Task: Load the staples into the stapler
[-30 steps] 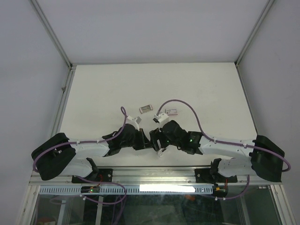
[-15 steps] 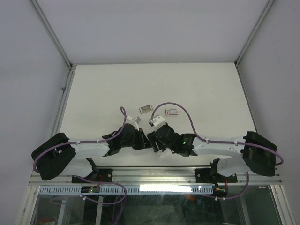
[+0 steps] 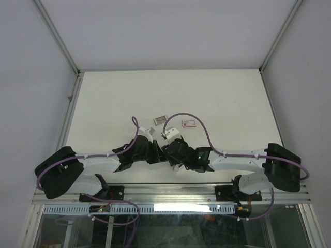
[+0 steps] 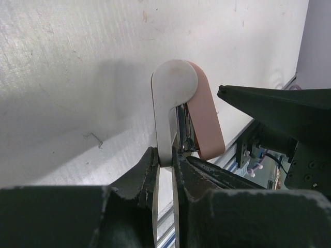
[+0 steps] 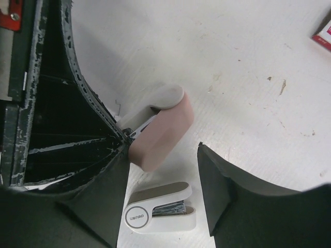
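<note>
Over the last second our right hand (image 5: 162,149) has swung in from 3 o'clock, fingers apart, and now brackets the matte pink half of the stapler (image 4: 178,98). Our left hand (image 4: 165,157) is clamped on its smooth white half, rounded hinge at 12 o'clock. We judge prying open comes next. The flat staple box (image 3: 189,123) lies at 1 o'clock on the scuffed tabletop (image 3: 217,93).

The right gripper (image 5: 163,148) is withdrawing from the staples (image 3: 189,123) and shifting left toward the stapler (image 5: 164,126), apparently bracketing its pink half between spread fingers.
</note>
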Controlling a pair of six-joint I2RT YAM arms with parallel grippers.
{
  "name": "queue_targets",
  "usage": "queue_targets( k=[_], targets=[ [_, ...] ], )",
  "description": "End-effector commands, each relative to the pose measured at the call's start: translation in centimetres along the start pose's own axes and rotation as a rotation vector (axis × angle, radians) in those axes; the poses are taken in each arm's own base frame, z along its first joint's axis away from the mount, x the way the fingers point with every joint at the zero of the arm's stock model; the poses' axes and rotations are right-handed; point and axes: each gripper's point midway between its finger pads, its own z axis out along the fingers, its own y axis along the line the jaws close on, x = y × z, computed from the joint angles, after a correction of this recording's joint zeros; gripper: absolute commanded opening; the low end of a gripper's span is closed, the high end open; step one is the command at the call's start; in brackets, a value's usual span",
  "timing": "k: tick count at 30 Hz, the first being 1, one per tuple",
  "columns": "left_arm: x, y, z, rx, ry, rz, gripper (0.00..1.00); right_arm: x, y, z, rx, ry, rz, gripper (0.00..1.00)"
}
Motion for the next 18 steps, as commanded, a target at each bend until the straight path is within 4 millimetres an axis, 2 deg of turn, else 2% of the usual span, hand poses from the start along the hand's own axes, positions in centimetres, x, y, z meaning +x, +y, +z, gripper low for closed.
queue_targets(
  k=[1,18],
  targets=[
    [-0.7,-1.6,-0.2,0.070,-0.015,0.009,0.00,-3.4,-1.7,-1.0,0.105,-0.093,0.034,0.57],
    [0.0,-0.6,-0.2,0.054,0.011,0.012,0.00,-4.1,-5.5,-1.4,0.180,-0.097,0.055,0.50]
  ],
)
